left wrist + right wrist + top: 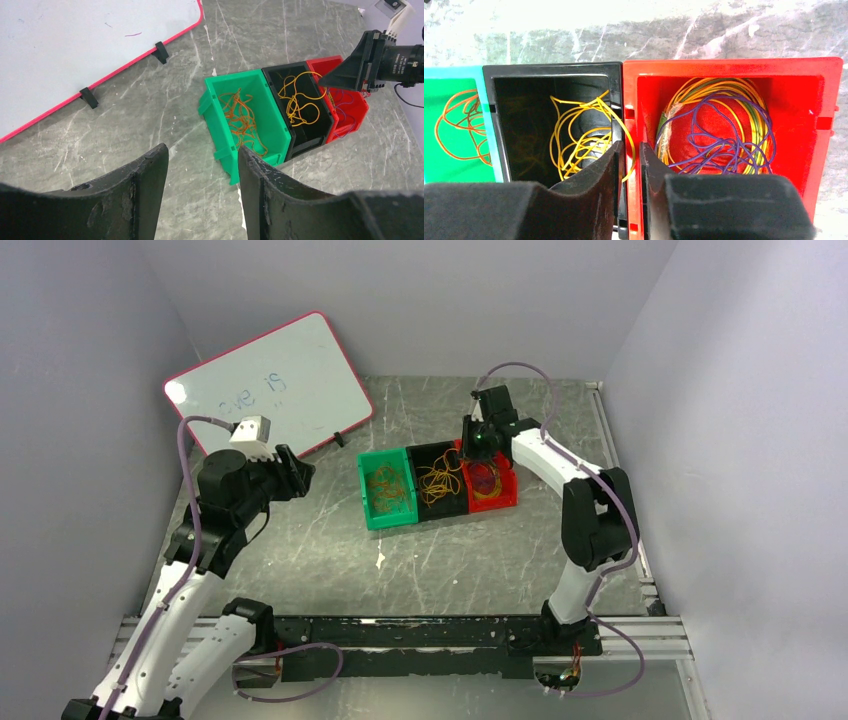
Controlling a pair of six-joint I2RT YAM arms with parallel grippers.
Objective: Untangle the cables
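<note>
Right hand (630, 148), fingers almost together astride a yellow cable loop (581, 142); grip unclear. Likely limp, thread-fine, snag-prone: lift one free loop.

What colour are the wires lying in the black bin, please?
Yellow; the wires in the black bin show best in the right wrist view.

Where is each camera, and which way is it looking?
Top: above and behind the robot, looking down on the table; left arm and right arm show.
Left wrist: faces across the table at the green bin; open jaws below.
Right wrist: hovers over the black bin and red bin; jaws close together.
All share the bins.
</note>
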